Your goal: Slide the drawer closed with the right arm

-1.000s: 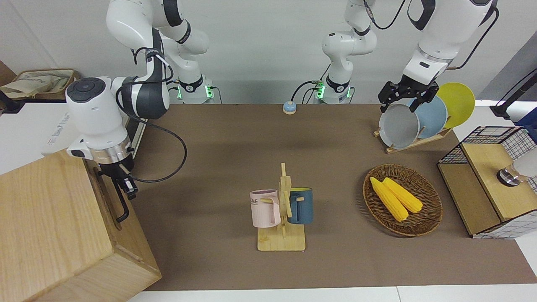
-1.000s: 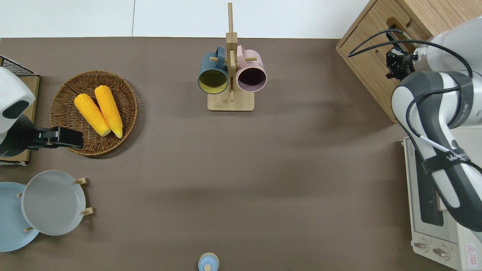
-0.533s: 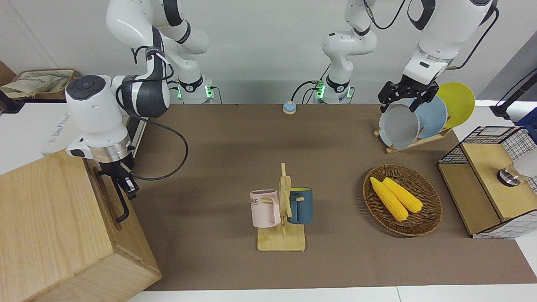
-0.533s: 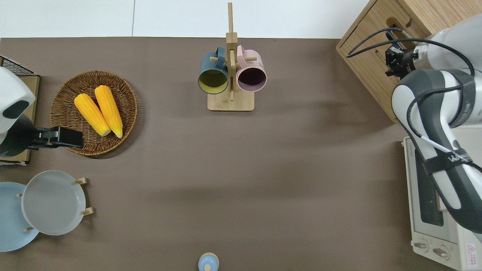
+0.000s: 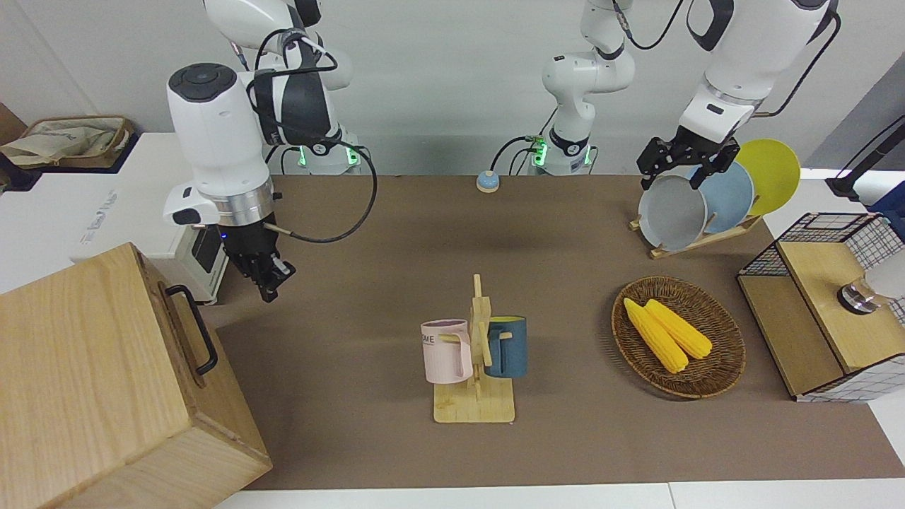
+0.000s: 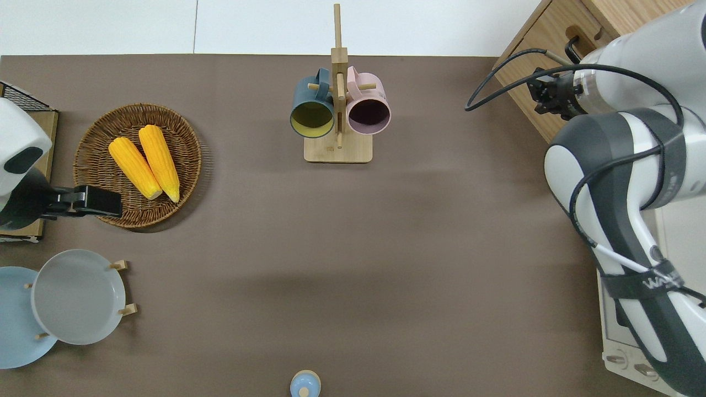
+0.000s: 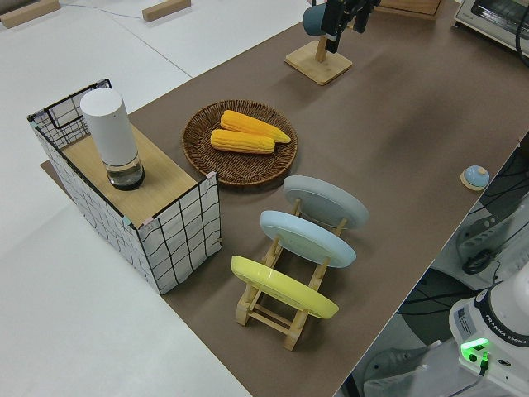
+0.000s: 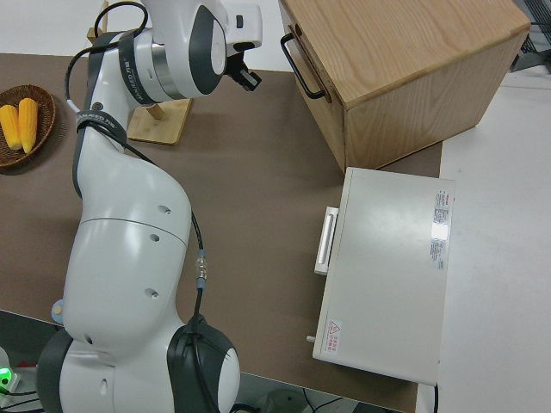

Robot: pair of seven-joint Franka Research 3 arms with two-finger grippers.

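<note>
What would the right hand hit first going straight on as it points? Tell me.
Probably the brown mat beside the cabinet; the right hand points down, clear of the drawer handle.

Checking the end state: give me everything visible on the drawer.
The drawer is a shallow pale-wood tray in the front face of the large pale-wood cabinet, at the right arm's end of the table. A black metal bar handle runs across its front. It looks shut, its front level with the cabinet face. Nothing touches it: the right tool hangs clear of the handle. The left arm is parked.
</note>
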